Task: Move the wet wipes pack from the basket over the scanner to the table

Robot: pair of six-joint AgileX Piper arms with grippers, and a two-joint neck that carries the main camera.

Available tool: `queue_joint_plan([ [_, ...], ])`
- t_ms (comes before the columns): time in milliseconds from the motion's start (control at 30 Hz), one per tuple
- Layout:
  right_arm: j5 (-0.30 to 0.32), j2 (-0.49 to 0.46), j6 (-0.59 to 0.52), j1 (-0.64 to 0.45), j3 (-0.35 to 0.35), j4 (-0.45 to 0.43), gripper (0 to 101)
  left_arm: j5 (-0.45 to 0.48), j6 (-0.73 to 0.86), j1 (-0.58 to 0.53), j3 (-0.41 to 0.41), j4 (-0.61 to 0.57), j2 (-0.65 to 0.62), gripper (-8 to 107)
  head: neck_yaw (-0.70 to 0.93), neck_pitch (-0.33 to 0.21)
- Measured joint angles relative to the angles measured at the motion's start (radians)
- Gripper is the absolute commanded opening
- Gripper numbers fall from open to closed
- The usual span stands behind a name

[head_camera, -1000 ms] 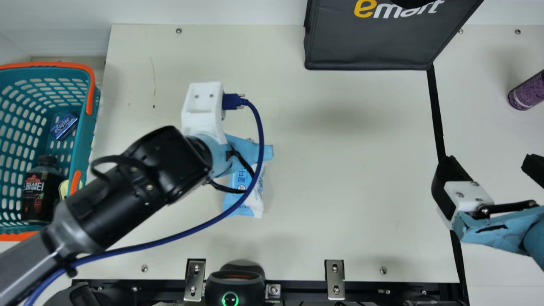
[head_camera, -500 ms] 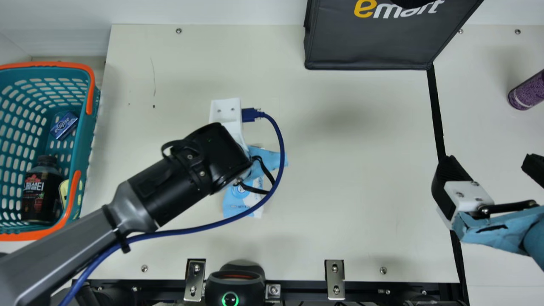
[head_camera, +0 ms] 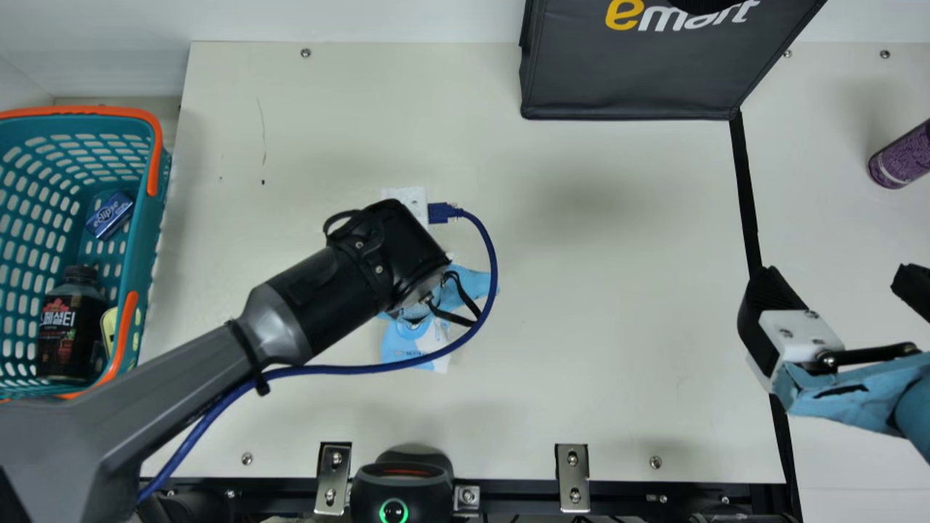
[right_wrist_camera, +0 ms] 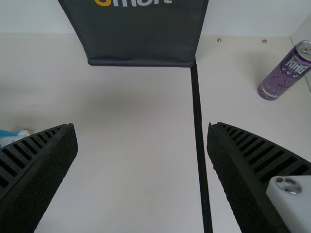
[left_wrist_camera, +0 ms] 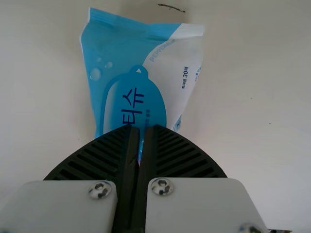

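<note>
Where the soft blue-and-white wet wipes pack [head_camera: 404, 347] lies: face up on the cream table [head_camera: 581, 305], partly covered by the left arm in the main view.
Left gripper [left_wrist_camera: 142, 127]: black ribbed fingers drawn nearly together, a narrow slit between them; it does not seem to grasp the wipes.
Pack from fingertips: beneath and ahead of them in the left wrist view; whether they touch the wrapper I cannot tell.
Long axis: roughly from the far wall toward the black scanner with the green ring [head_camera: 402, 472], and close to the line of the slit, so the fingers would part toward the pack's long sides.
Nearer arm: the left, by far; the right gripper [right_wrist_camera: 142, 127] stands well apart from the wipes, its fingers spread wide with nothing between.
Teal basket with orange handles [head_camera: 140, 240]: well to the robot's left of the pack.
Step, as I judge it: the wipes are down on the table, still to be picked up; next calls for opening the left gripper and closing it on them.
Risk: a sideways sweep could drag the wrapper, and the looping blue cable [head_camera: 363, 370] might brush its scanner-side end.
</note>
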Motion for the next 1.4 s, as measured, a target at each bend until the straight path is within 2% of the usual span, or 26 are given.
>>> queue_joint_plan([
  [500, 0.0, 0.0, 0.0, 0.0, 0.0, 0.0, 95, -0.036, 0.024, 0.01, 0.042, -0.026, 0.038, -8, 0.0, 0.0],
  [967, 0.0, 0.0, 0.0, 0.0, 0.0, 0.0, 95, 0.002, -0.009, -0.015, 0.024, 0.029, -0.051, 39, 0.0, 0.0],
  [1400, -0.001, 0.0, 0.0, 0.0, 0.0, 0.0, 95, 0.007, -0.018, -0.024, 0.033, 0.033, -0.08, 82, -0.002, -0.002],
])
